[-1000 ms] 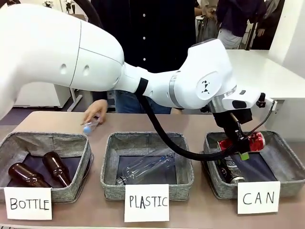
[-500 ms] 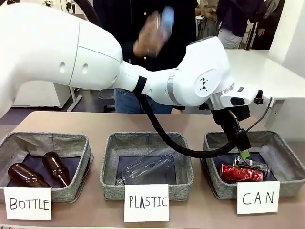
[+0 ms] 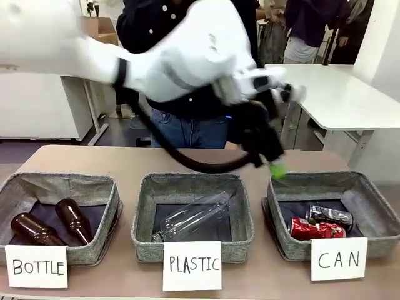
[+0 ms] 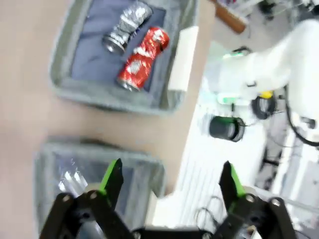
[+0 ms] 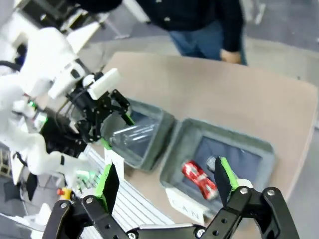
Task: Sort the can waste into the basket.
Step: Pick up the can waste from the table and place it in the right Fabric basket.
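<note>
Cans (image 3: pixel 319 224) in "CAN" basket (image 3: pixel 375 212)

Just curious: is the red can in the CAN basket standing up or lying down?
Lying down. The red can rests on its side on the basket floor.

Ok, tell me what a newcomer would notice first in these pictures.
First, the big white left arm sweeping across the middle, its open left gripper hanging empty high above the baskets. Next, the three grey baskets in a row with hand-lettered cards: the CAN basket on the right holds a dented red can and a silver-and-black can lying side by side. A person in dark clothes stands at the far side.
</note>
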You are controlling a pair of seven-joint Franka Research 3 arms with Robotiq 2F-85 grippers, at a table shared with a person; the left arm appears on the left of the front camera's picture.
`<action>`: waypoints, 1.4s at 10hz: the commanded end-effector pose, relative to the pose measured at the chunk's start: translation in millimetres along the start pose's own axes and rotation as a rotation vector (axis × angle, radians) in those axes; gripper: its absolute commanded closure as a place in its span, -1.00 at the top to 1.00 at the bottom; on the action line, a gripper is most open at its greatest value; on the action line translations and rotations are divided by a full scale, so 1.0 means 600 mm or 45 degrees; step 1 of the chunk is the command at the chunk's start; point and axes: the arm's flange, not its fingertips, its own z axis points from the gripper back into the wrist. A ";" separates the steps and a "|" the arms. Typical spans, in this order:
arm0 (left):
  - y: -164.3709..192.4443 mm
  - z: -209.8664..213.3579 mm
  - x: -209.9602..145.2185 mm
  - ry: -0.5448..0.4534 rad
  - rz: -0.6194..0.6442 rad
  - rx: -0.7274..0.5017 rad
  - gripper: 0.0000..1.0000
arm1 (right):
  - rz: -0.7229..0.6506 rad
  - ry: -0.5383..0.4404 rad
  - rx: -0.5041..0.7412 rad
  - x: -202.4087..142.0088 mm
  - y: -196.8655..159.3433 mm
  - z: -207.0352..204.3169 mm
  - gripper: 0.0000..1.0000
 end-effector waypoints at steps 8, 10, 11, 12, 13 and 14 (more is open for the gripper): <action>0.018 0.283 -0.587 -1.174 0.564 -0.235 1.00 | -0.505 0.284 0.398 0.076 0.166 -0.377 1.00; 0.026 0.297 -0.650 -1.410 0.478 -0.342 1.00 | -0.531 0.350 0.282 0.046 0.113 -0.363 1.00; 0.015 0.313 -0.609 -1.170 0.603 -0.253 1.00 | -0.516 0.320 0.321 0.036 0.094 -0.349 1.00; 0.015 0.313 -0.609 -1.170 0.603 -0.253 1.00 | -0.517 0.299 0.324 0.042 0.128 -0.397 1.00; 0.015 0.313 -0.609 -1.170 0.603 -0.253 1.00 | -0.517 0.299 0.324 0.042 0.128 -0.397 1.00; 0.015 0.313 -0.609 -1.170 0.603 -0.253 1.00 | -0.517 0.299 0.324 0.042 0.128 -0.397 1.00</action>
